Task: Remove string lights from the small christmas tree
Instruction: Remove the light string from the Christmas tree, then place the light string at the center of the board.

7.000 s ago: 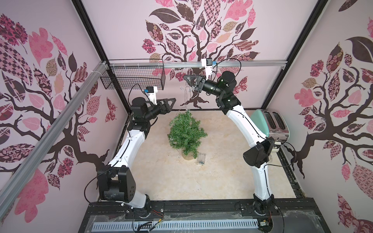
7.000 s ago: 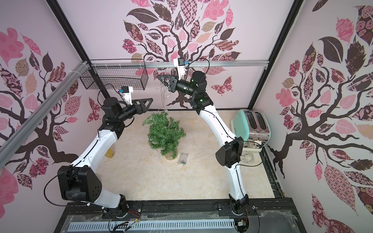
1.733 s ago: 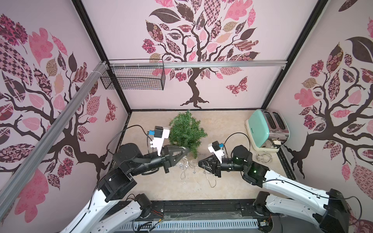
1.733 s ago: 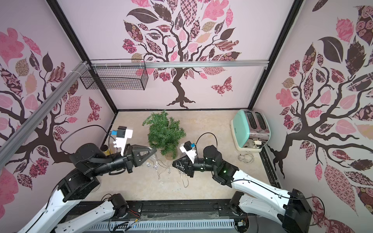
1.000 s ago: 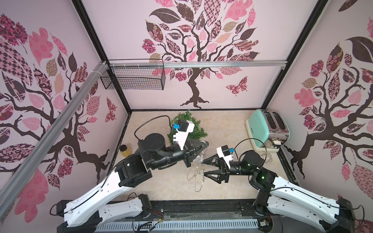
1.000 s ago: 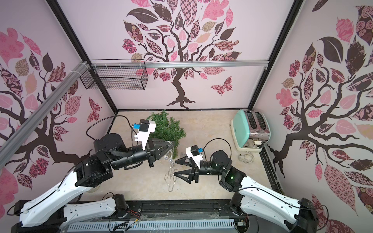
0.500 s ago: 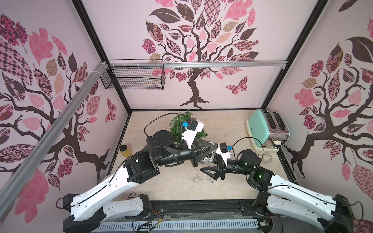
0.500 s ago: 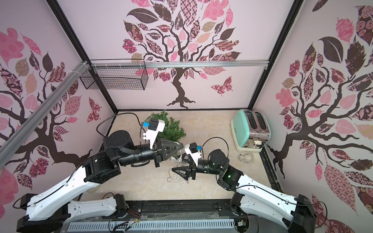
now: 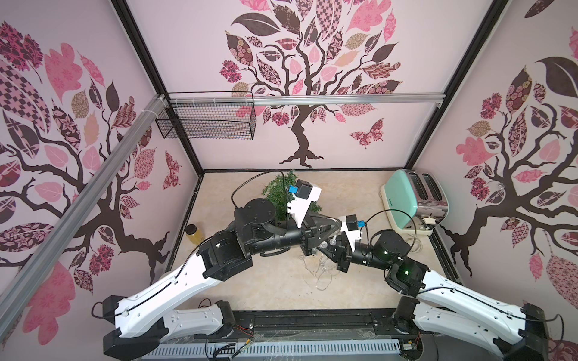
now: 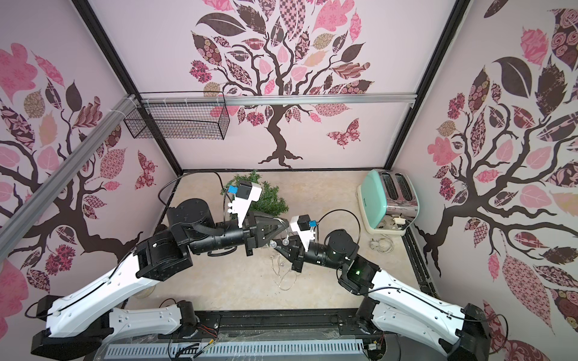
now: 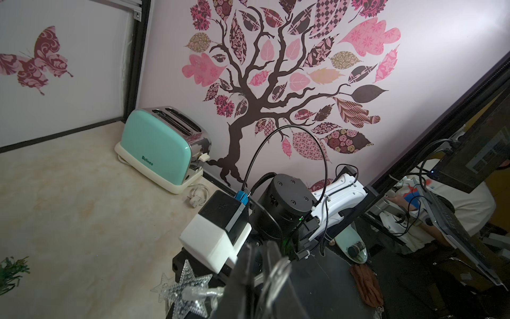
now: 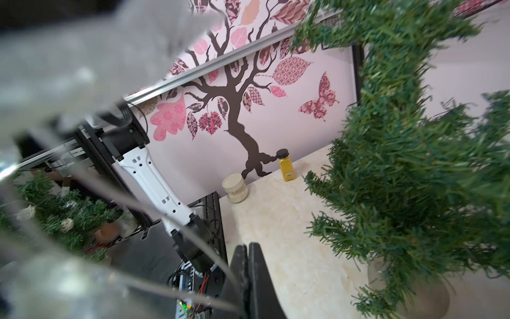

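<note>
The small christmas tree (image 9: 279, 191) (image 10: 271, 200) stands at the back of the table, half hidden behind my left wrist; the right wrist view shows its green branches (image 12: 414, 165) and tan base (image 12: 426, 299) close by. The string lights (image 9: 319, 271) (image 10: 282, 275) dangle in front of it, clear of the branches, and trail onto the table. My left gripper (image 9: 332, 229) (image 11: 260, 244) and right gripper (image 9: 328, 247) (image 12: 247, 245) meet tip to tip there. The right is shut on the wire. The left's jaws are slightly apart, wire loops beside one finger, a star bulb (image 11: 187, 287) alongside.
A mint toaster (image 9: 406, 200) with its plug cord sits at the back right. A yellow spice jar (image 9: 194, 233) and a white jar (image 12: 234, 187) stand along the left wall. A black wire basket (image 9: 206, 120) hangs on the back wall.
The right gripper has closed on the wire just under the left gripper. The left gripper's jaws have parted a little. Both grippers have drawn together in front of the tree.
</note>
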You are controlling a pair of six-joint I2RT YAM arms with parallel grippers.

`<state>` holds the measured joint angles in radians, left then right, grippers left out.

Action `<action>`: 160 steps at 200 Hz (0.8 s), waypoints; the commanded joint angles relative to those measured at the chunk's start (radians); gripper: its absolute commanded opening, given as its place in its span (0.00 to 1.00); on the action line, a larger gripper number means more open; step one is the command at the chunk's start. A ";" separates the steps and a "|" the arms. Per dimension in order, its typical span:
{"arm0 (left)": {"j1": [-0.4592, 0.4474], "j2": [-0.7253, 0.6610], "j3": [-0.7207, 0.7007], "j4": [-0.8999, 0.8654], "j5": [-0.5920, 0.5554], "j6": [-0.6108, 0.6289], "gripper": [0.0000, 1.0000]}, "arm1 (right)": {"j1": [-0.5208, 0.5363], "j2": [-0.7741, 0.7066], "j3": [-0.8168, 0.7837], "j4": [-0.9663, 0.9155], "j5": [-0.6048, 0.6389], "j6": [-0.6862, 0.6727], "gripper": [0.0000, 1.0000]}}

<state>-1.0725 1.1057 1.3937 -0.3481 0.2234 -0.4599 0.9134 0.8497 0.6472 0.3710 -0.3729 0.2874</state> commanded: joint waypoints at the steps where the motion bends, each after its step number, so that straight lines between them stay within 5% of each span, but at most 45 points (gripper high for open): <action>1: -0.003 -0.011 0.022 -0.012 -0.035 0.005 0.34 | 0.003 -0.019 0.096 -0.038 0.109 -0.028 0.00; 27: -0.003 -0.028 0.024 -0.022 -0.064 0.008 0.66 | 0.000 -0.009 0.161 -0.084 0.189 -0.066 0.00; 60: -0.003 -0.059 0.023 -0.032 -0.100 0.016 0.80 | -0.034 0.009 0.217 -0.088 0.237 -0.076 0.00; 67: -0.002 -0.069 0.022 -0.035 -0.110 0.017 0.91 | -0.043 0.010 0.227 -0.087 0.244 -0.075 0.00; 94: -0.003 -0.114 0.012 -0.049 -0.160 0.028 0.98 | -0.062 -0.006 0.266 -0.104 0.285 -0.091 0.00; 160: -0.002 -0.236 -0.040 -0.103 -0.302 0.070 0.98 | -0.071 -0.043 0.349 -0.145 0.402 -0.140 0.00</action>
<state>-1.0725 0.9062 1.3781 -0.4145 0.0021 -0.4210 0.8486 0.8230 0.9295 0.2279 -0.0273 0.1780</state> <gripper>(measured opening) 0.981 0.040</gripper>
